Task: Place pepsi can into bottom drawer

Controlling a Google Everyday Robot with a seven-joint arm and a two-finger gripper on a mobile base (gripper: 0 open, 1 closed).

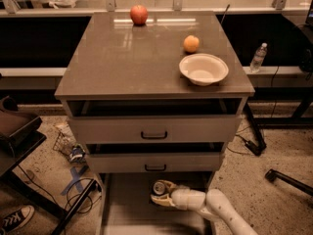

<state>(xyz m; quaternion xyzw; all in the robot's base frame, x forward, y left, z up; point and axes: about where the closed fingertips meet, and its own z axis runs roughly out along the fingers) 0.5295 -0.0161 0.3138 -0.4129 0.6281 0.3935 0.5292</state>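
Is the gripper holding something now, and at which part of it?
Yes: the gripper holds the pepsi can by its side wall, silver top facing up, above the open bottom drawer.

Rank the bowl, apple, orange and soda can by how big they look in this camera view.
Largest first:
bowl
apple and orange, about alike
can: unsure, partly hidden in the gripper over the bottom drawer

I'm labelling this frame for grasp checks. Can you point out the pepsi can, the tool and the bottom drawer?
pepsi can (159, 186): camera view, on its silver top.
tool (163, 195): camera view, between its fingertips, closed around the can over the bottom drawer.
bottom drawer (128, 205): camera view, on its bare floor left of the tool.
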